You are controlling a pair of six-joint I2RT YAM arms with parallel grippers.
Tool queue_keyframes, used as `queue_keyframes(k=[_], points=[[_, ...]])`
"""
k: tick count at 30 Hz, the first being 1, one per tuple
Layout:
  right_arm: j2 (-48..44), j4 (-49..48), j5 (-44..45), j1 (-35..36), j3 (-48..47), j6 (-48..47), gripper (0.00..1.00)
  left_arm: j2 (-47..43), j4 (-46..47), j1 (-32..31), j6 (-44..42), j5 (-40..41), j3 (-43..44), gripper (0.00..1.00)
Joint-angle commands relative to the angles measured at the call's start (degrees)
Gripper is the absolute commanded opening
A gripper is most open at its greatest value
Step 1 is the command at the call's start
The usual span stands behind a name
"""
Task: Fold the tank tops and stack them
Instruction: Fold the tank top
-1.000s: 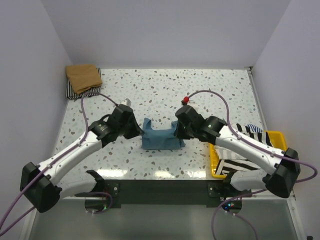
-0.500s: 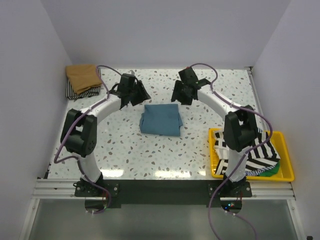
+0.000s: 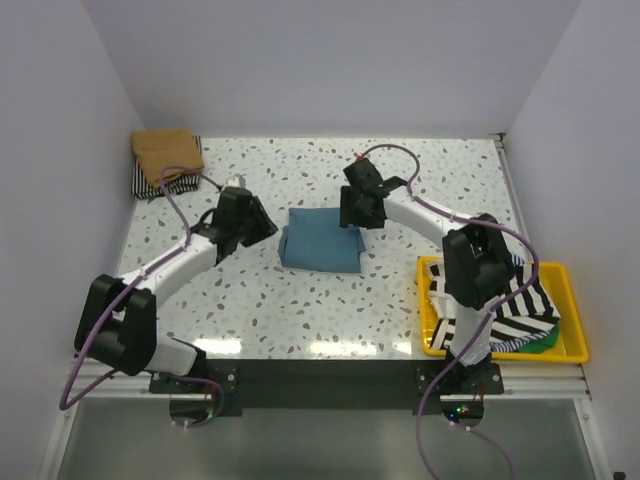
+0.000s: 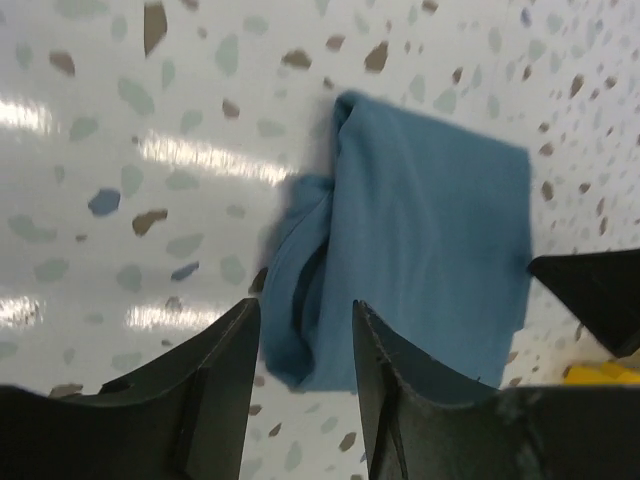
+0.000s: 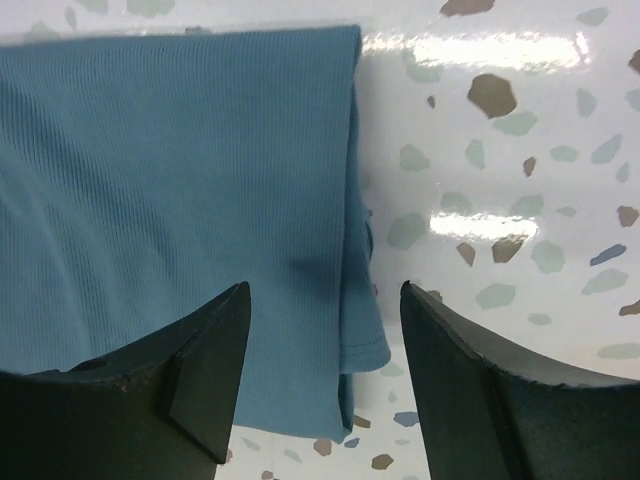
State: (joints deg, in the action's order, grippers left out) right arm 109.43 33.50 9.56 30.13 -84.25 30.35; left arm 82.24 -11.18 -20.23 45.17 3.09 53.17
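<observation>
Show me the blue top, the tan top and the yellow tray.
blue top (image 3: pixel 320 238), top view, middle of the folded cloth.
tan top (image 3: pixel 167 152), top view, middle of the cloth.
yellow tray (image 3: pixel 576 325), top view, right rim.

A: What's logged for the bench (image 3: pixel 300 300)?
B: White, speckled grey, brown and blue-green. The teal-blue tank top (image 3: pixel 320 240) is marked plain.
A: Far-left pile?
B: The tan-brown tank top (image 3: pixel 167 150) is marked plain; the striped tank top (image 3: pixel 160 183) underneath, black-and-white.
A: And the tray (image 3: pixel 578 335)?
B: Yellow. The striped tank tops (image 3: pixel 525 310) inside are logged black-and-white, with the green tank top (image 3: pixel 546 345) at the edge.
</observation>
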Motion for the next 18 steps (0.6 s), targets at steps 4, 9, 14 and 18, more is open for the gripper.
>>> queue_keyframes(k=[4, 9, 14, 18], points=[[0.61, -3.44, 4.15, 2.48, 4.08, -1.53, 0.53, -6.12, 7.48, -9.63, 7.56, -2.04, -15.89, 0.49], [-1.49, -6.07, 3.10, 2.83, 11.11, 2.43, 0.36, -4.29, 9.69, -10.80, 10.38, -0.90, -18.46, 0.45], [-5.35, -9.23, -0.24, 5.46, 19.99, 9.53, 0.26, 3.44, 8.63, -9.57, 8.36, 0.51, -11.26, 0.42], [-10.54, -17.90, -4.98, 9.06, 27.54, 18.76, 0.27, 10.82, 9.24, -6.15, 6.25, -1.59, -4.23, 0.39]])
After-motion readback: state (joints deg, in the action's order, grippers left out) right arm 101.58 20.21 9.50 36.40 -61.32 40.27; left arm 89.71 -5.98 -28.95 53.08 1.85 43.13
